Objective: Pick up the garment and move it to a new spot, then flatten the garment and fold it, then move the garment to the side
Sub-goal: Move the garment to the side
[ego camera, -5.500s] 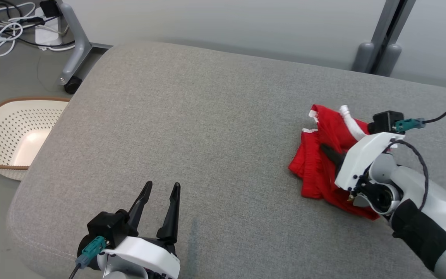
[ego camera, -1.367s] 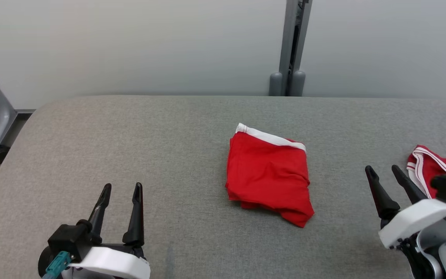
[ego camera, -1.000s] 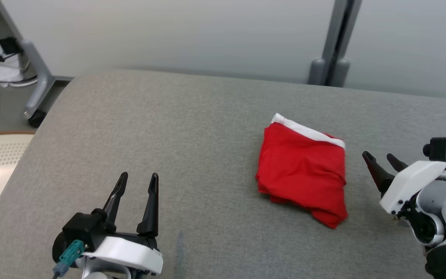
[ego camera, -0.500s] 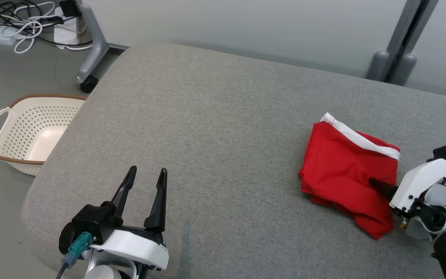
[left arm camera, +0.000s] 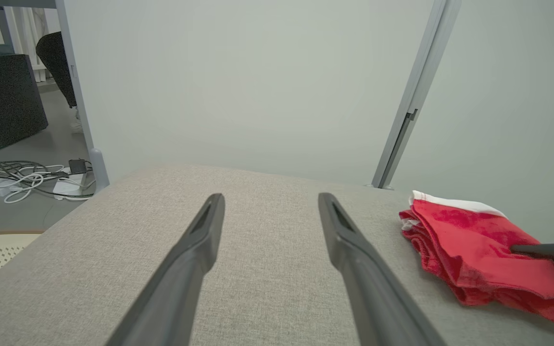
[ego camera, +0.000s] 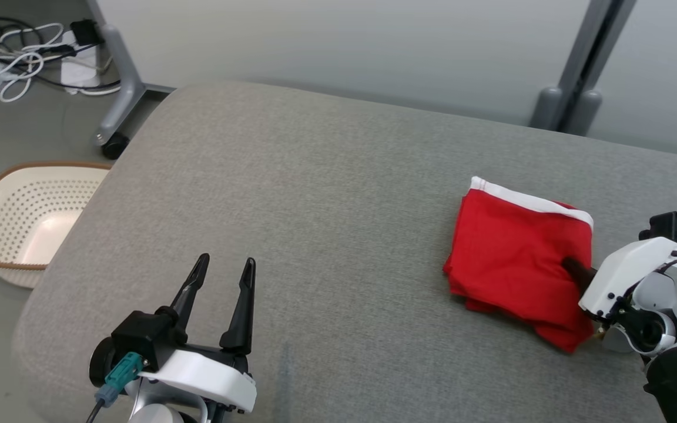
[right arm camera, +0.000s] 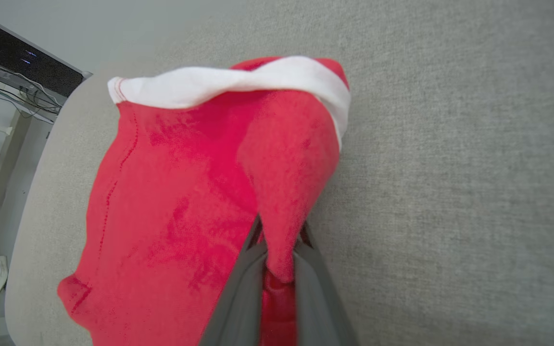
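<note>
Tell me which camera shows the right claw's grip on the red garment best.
The right wrist view: the right claw is shut on a pinched fold of the red garment. Head view: a dark finger half hidden by cloth. Left wrist view: a finger reaching it from the side.

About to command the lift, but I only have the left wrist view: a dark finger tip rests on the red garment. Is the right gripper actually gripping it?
Observer: Yes. The right wrist view shows the right gripper with its jaws shut on a pinched-up ridge of the red garment.
Operator: Where on it?
Observer: Head view: near its right edge, on the near side of the white waistband.
Operator: And the rest?
Observer: From above, it lies folded in a rough square on the gray cushion.
</note>
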You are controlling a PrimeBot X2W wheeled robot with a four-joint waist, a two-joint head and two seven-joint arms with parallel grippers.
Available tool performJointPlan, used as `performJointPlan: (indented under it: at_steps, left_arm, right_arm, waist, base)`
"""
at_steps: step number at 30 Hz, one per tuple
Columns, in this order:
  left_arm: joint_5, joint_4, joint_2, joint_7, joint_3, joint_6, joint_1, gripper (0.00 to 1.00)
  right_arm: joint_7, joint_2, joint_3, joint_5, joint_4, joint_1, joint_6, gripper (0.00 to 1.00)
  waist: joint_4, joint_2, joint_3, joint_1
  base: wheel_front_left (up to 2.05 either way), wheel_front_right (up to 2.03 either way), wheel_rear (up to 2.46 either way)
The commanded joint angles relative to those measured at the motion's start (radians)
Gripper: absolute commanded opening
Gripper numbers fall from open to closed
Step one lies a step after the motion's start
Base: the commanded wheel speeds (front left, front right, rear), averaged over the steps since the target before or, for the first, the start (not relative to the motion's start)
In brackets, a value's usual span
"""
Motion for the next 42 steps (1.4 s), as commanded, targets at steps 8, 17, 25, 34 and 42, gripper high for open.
performJointPlan:
  at_steps: [8, 17, 25, 34, 42]
  left_arm:
    - [0.006, -0.002, -0.002, 0.008, -0.038, -0.021, 0.012, 1.0]
    - [0.023, 0.012, -0.03, 0.026, -0.114, -0.067, -0.031, 1.0]
    - [0.035, 0.026, -0.041, 0.035, -0.145, -0.079, -0.062, 1.0]
    - [0.06, -0.001, -0.025, 0.047, -0.156, -0.076, -0.105, 1.0]
    - [0.073, -0.021, -0.001, 0.068, -0.153, -0.069, -0.126, 1.0]
  right_arm:
    - [-0.04, -0.014, 0.152, 0.021, -0.095, 0.012, 0.0, 0.0]
    - [-0.05, -0.03, 0.29, 0.065, -0.145, -0.031, 0.0, 0.0]
    - [-0.074, -0.064, 0.406, 0.101, -0.188, -0.087, 0.0, 0.0]
    - [-0.078, -0.193, 0.541, 0.102, -0.204, -0.235, 0.0, 0.0]
    - [-0.075, -0.326, 0.64, 0.086, -0.183, -0.329, 0.0, 0.0]
  waist:
    - [-0.184, 0.0, -0.054, 0.0]
    - [-0.416, 0.0, -0.047, 0.0]
    - [-0.562, 0.0, -0.01, 0.0]
    - [-0.604, 0.0, 0.077, 0.0]
    - [-0.59, 0.0, 0.128, 0.0]
  base:
    - [0.0, 0.0, 0.0]
    - [0.0, 0.0, 0.0]
    - [0.0, 0.0, 0.0]
    - [0.0, 0.0, 0.0]
    - [0.0, 0.0, 0.0]
